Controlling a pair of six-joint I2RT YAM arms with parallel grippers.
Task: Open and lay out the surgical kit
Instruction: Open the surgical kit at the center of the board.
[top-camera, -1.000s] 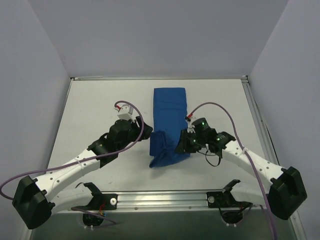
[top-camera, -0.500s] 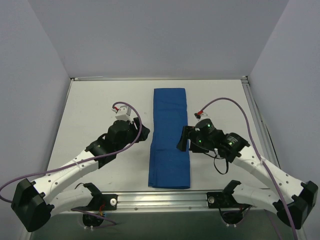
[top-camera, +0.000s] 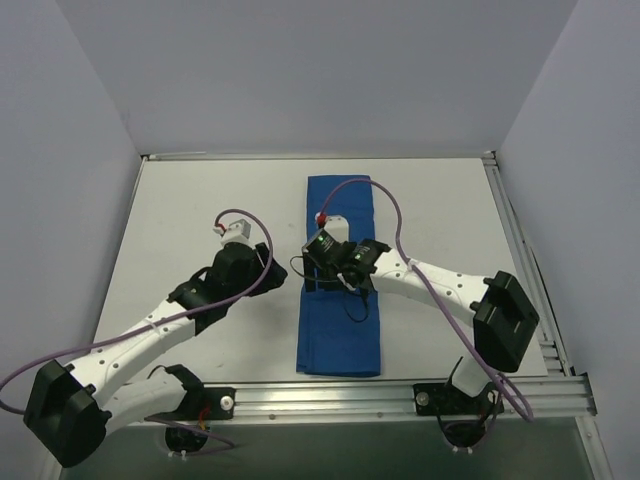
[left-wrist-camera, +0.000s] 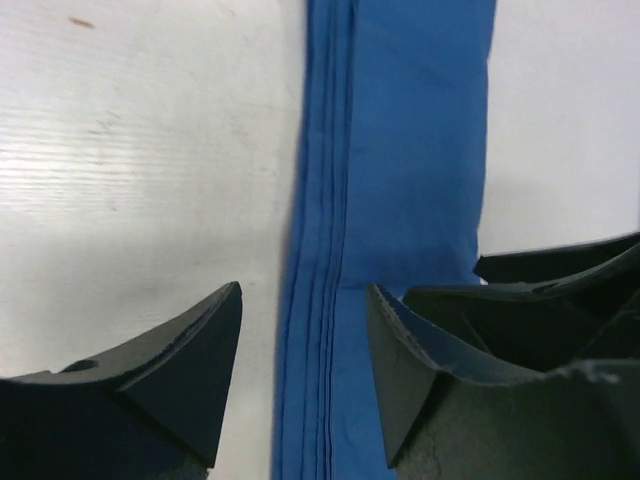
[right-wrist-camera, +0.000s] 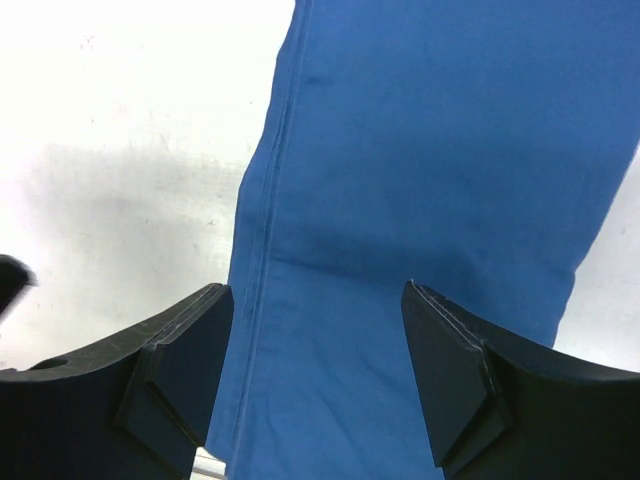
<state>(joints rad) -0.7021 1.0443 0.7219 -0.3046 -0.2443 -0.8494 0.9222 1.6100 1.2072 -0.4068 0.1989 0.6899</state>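
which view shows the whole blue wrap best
The top external view: the blue wrap shows as a long strip end to end, though the right gripper hangs over its middle. Both wrist views catch only a stretch of it.

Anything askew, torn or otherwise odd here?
Nothing stands out: the royal-blue folded cloth strip lies flat and straight on the white table, its layered edge even, with only a faint crease across it.

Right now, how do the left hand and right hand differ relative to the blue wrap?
Right hand hangs over the blue wrap, about mid-length; left hand sits over bare table, left of it. Right hand's view is mostly cloth; left hand's view frames the wrap's folded left edge plus table. Shared: both hands open, holding nothing.
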